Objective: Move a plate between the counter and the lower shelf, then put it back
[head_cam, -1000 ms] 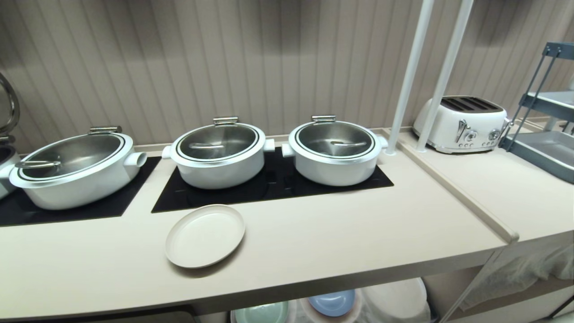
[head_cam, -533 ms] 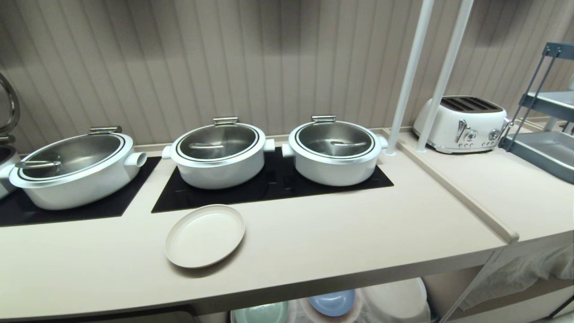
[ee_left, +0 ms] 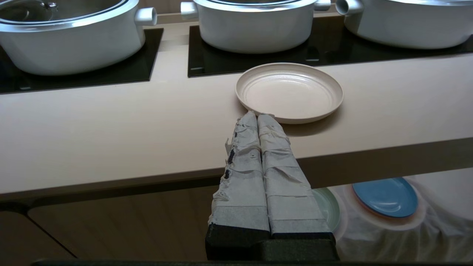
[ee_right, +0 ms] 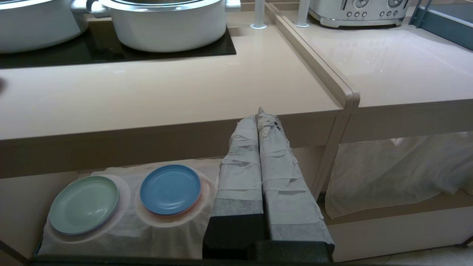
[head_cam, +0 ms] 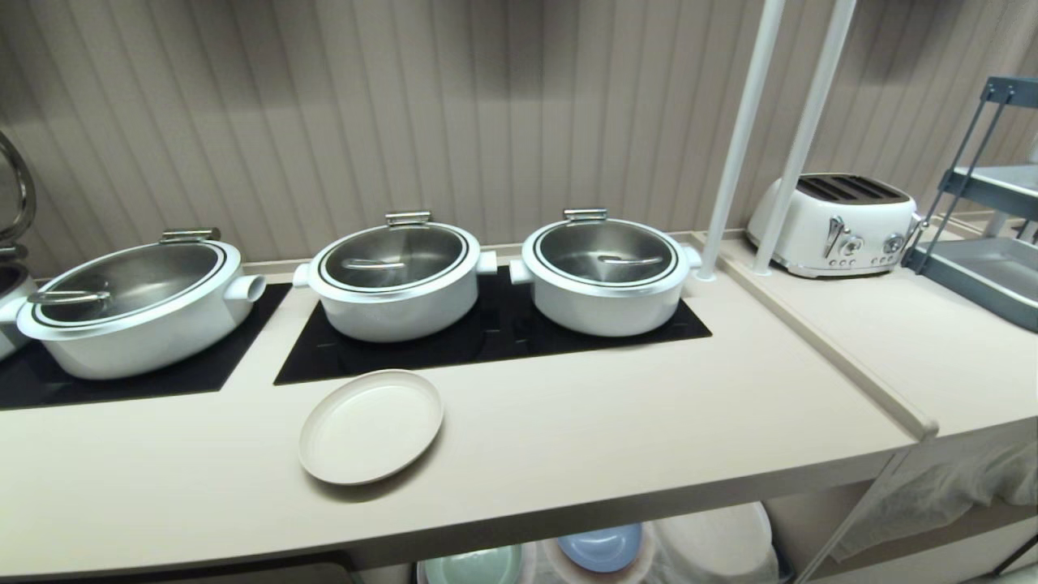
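Your plate [head_cam: 371, 426] lies flat on the worktop [head_cam: 608, 438], near edge, just before the black glass panel [head_cam: 486, 341]. Likely light, stiff, slick; pinch its raised rim. Left claw [ee_left: 257, 117] and right claw [ee_right: 260, 114] both closed, empty, short of the worktop.

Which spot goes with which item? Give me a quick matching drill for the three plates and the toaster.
Column one:
1. round matte cream-beige plate
2. round blue plate
3. round mint-green plate
4. white toaster

Column two:
A. adjoining beige section
B. counter, in front of the black glass panel
C. lower shelf, nearer the divider post
D. lower shelf, farther from the divider post

Pairs: 1-B, 2-C, 3-D, 4-A
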### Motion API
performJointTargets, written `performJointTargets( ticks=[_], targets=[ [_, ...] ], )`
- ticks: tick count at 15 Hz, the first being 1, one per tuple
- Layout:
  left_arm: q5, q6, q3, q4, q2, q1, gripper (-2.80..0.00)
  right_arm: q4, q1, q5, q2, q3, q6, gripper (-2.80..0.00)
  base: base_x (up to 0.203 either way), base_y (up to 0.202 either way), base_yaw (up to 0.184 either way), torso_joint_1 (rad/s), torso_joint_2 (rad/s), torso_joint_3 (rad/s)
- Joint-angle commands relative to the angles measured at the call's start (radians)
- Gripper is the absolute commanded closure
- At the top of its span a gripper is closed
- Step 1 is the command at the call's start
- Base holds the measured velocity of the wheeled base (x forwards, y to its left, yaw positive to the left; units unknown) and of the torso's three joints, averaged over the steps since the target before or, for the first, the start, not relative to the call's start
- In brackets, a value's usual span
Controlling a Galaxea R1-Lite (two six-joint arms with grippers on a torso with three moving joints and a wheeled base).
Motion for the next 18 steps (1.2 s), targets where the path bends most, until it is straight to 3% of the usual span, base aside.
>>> performJointTargets(
  ticks=[1, 18],
  targets=[
    [0.001, 0.0, 0.0, 0.0, 0.001, 0.0, 0.0, 0.001, 0.0, 0.0, 0.0, 0.0, 0.0, 0.0, 0.0, 0.0, 0.0, 0.0, 0.0, 0.0],
    [0.001, -0.002, 0.0, 0.0, 0.001, 0.0, 0.0, 0.001, 0.0, -0.001, 0.0, 0.0, 0.004, 0.0, 0.0, 0.0, 0.0, 0.0, 0.0, 0.0]
  ],
)
